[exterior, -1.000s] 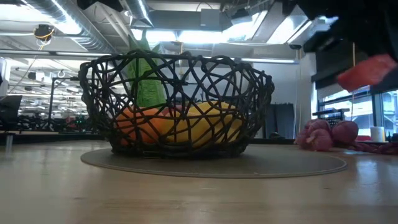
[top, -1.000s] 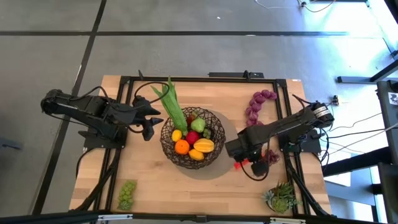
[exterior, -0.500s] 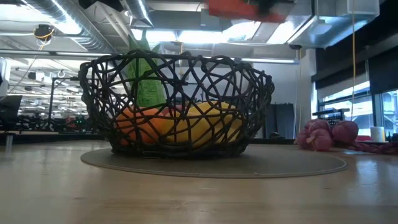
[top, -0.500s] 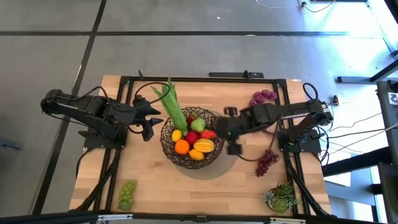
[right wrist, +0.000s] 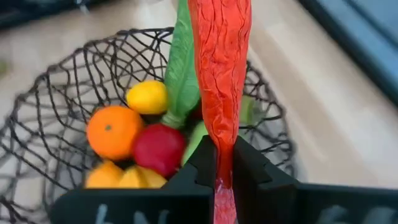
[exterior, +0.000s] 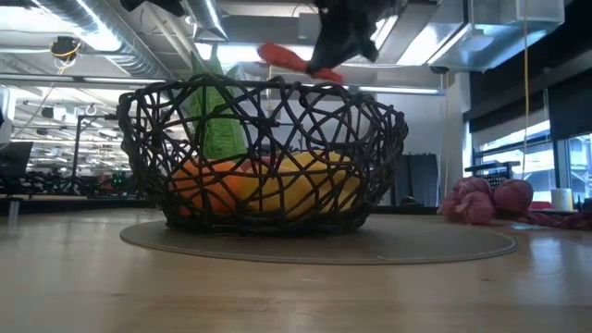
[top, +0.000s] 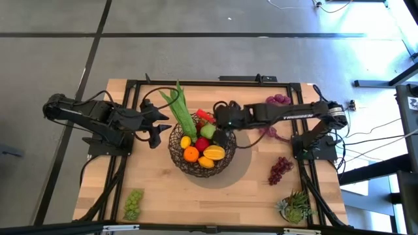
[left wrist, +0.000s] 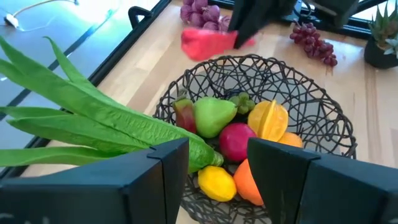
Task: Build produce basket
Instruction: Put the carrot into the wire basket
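Pale wood bench (top: 157, 189) spreads under both my arms, ringed by a black frame, with grey floor beyond. Going from my left: a bunch of green grapes (top: 133, 203) lies near the front left corner, not yet collected. My left gripper (top: 159, 127) hangs just beside the basket's left rim, its fingers parted and holding nothing; I judge it waits there so as to stay clear of the other arm. Next comes the basket (top: 225, 164), a dark wire bowl on a grey round mat (top: 242, 171) at the bench's middle. Inside it sit an orange (top: 191, 154), a lemon (top: 186, 141), a red apple (top: 202, 144), a green pear (left wrist: 213, 116) and a mango (top: 213, 153), while the long green leafy stalk (top: 181, 108) leans out over the far left rim because it is too long to lie flat. My right gripper (top: 218, 118) reaches over the basket's far rim, fingers clenched on the red chilli (right wrist: 221, 50), held above the pile so that letting go should drop it in. Farther right, purple grapes (top: 280, 168) and a second purple bunch (top: 277, 100) lie on the bench, and a spiky succulent (top: 295, 207) stands at the front right corner.
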`<state>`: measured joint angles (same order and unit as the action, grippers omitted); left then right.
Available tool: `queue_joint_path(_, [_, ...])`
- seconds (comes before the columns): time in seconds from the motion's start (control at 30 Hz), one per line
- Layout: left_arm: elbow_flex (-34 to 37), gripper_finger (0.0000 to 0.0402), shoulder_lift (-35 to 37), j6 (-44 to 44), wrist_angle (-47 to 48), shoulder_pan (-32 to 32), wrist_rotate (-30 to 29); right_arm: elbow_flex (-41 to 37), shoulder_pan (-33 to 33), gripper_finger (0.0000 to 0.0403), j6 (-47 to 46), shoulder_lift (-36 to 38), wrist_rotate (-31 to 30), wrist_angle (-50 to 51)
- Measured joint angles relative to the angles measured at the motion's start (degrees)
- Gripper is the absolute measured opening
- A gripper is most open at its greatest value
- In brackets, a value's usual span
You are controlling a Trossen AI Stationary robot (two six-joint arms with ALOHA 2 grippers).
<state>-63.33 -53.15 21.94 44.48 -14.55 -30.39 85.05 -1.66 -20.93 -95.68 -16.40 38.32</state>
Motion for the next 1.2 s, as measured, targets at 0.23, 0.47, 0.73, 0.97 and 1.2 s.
queue_joint_path(0.23, [0.0,0.0153,0.0,-0.02,0.01,0.0,0.0,-8.63,0.45,0.0013,-6.62,0.0,-1.55,-10.29])
queue_joint_path(0.47, [0.0,0.0153,-0.01,-0.05,-0.03,0.01,-0.01,-18.15,0.48,0.0013,-4.24,-0.02,-6.13,-21.83])
queue_joint_path(0.73, [0.0,0.0153,-0.01,0.26,-0.45,0.01,-0.15,-25.43,0.89,0.0013,-5.72,-0.02,-7.08,-27.27])
queue_joint_path(0.97, [0.0,0.0153,-0.01,0.43,-0.47,1.05,-0.22,-28.36,2.04,0.0013,-5.64,0.0,-6.06,-28.68])
queue_joint_path(1.2, [0.0,0.0153,0.0,0.48,-0.49,2.23,-0.26,-28.43,3.5,0.0038,-3.91,0.0,-1.57,-30.72])
